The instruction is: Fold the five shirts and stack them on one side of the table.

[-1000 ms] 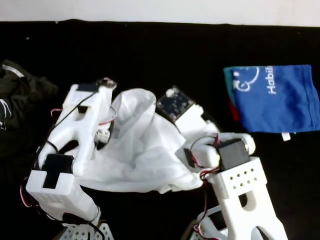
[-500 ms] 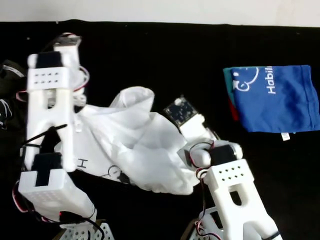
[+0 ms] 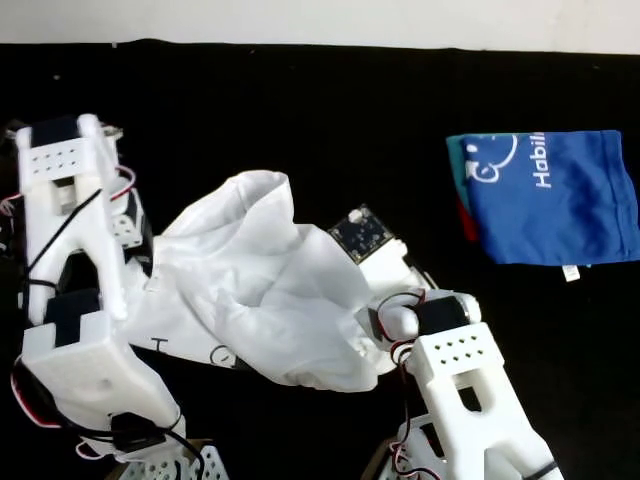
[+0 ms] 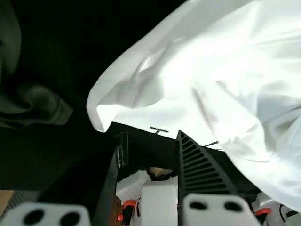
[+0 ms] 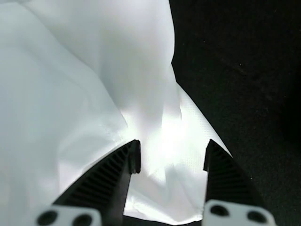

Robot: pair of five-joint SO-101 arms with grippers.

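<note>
While the white shirt (image 3: 270, 290) sits crumpled on the black surface (image 3: 330, 110) between the two arms, we see neither end effector holding it.

- left end effector (image 4: 151, 141): fingers apart with nothing between them. A rolled edge of the shirt lies just ahead of the tips.
- right end effector (image 5: 171, 150): fingers spread wide directly over the cloth, with fabric spanning the gap beneath. We can't tell whether the tips touch it.

Key relation: the heap's long run goes from the left end effector's side across to the right one, so each arm has one end of it. The right is nearer, with cloth straight below it. The left needs a short advance to reach that edge.

Our read is that the shirt isn't flat yet. The next move is likely a pinch at each end and a pull apart along that axis.

The folded stack (image 3: 545, 200), blue on top with teal and red edges under it, lies well apart on the right end effector's outer side. A dark garment (image 4: 33, 99) waits on the left end effector's outer side.
</note>
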